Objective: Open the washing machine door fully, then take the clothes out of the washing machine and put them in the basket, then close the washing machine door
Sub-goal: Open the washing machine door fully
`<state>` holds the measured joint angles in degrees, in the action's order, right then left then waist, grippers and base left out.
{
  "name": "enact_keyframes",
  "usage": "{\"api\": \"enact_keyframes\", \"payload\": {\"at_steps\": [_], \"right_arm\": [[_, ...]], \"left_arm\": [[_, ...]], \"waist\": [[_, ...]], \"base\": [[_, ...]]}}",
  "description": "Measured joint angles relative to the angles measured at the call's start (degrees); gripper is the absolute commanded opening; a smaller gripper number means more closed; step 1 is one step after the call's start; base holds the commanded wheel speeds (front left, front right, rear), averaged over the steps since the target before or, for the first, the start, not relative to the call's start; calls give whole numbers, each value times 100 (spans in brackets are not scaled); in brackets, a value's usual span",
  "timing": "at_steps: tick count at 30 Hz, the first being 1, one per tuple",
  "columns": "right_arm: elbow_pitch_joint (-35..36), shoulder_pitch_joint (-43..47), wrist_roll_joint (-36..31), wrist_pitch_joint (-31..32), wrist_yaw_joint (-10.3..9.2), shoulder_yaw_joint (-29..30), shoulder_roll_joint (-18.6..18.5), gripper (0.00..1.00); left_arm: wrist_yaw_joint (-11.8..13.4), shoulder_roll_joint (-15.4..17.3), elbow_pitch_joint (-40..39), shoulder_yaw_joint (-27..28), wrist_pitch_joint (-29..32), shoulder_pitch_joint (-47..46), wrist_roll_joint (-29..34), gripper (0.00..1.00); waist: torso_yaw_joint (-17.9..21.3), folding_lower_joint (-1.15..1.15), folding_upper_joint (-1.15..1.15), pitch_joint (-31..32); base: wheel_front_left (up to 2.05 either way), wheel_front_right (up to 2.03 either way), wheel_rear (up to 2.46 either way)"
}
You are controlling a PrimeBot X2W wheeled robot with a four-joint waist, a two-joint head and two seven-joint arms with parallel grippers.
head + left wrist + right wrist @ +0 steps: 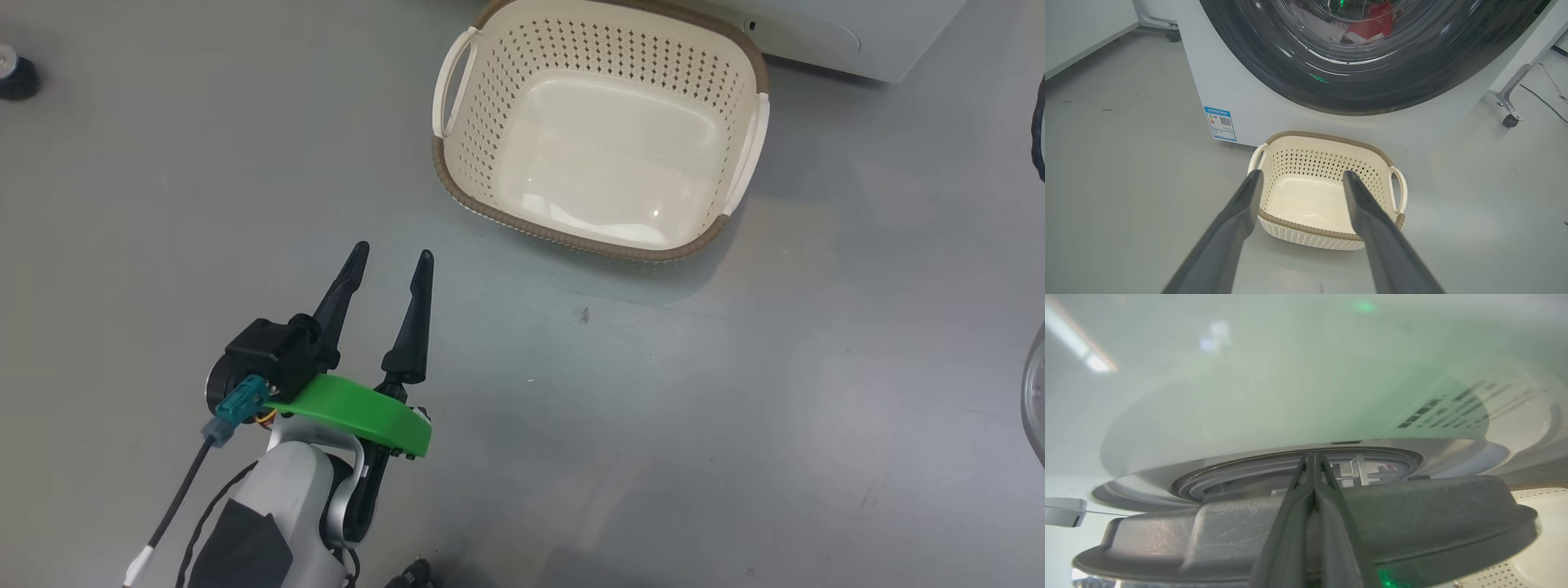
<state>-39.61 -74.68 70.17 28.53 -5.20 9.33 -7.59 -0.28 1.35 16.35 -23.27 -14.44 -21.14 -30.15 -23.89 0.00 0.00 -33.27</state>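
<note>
Trouble could come from the washing machine door (1290,81); its black rim is shiny and smooth, so a claw that pushes or pulls on it may slip off; I cannot tell how far it is open. The right claw (1311,457) has its two fingers pressed tight together with nothing between them, right up against a grey plastic part that I think belongs to the door; a shut claw can only push or hook, so the door might swing back. The basket (571,242) sits on the floor (735,408) just in front of the washing machine (1257,94); a swinging door might bump it. The clothes (1372,24) lie inside, behind the glass; soft cloth may catch, or fall beside the basket. The left claw (392,250) is spread wide and holds nothing, near the basket but not touching.

The basket is hard cream plastic with many little holes, a brown woven-look rim and two loop handles; it is empty. The machine is a white box with a blue sticker (1220,122); the glass is clear and bulges; the cloth is red with some white; the floor is flat and grey.
</note>
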Motion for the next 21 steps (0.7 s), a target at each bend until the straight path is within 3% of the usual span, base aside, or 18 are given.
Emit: {"api": "enact_keyframes", "payload": {"at_steps": [21], "right_arm": [[-427, 98, 141, 250, 132, 30, 88, 0]], "left_arm": [[8, 0, 66, 59, 0, 0, 51, 100]], "waist": [[171, 0, 0, 296]], "base": [[0, 0, 0]]}}
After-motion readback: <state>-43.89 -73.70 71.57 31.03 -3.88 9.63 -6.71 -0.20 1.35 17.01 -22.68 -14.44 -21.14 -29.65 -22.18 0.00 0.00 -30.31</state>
